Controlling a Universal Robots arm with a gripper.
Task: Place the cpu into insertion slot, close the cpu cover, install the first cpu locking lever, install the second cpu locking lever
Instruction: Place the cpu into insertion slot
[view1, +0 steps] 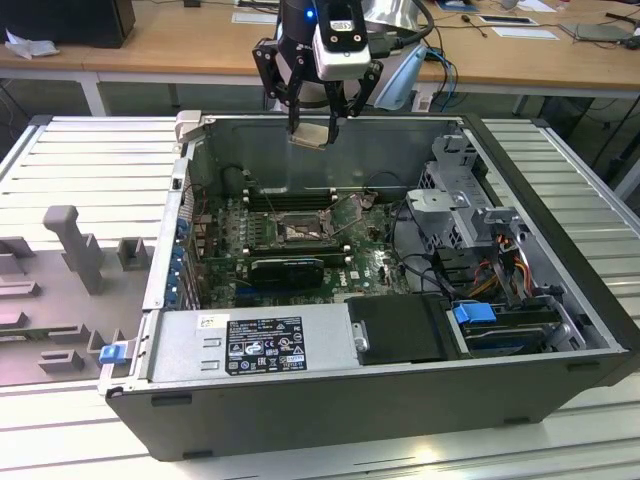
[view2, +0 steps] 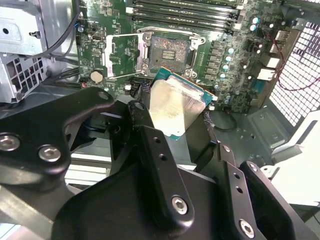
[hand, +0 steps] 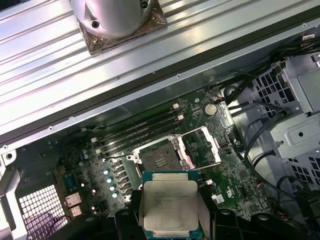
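Pale silvery metal, the cpu (hand: 169, 205) hangs pinched by its edges in the gripper (view1: 316, 126), above the far side of the case (view1: 350, 400), well apart from the open insertion slot (hand: 160, 160). I judge it light, stiff and fragile underneath: the edges are the safe hold.

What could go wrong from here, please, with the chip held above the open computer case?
1. The gripper holds the cpu by its edges, high above the case; a slip might drop it onto the motherboard.
2. In the second wrist view the cpu looks turned relative to the insertion slot, so it could seat skewed.
3. The cpu cover stands open beside the slot; the gripper may catch it.
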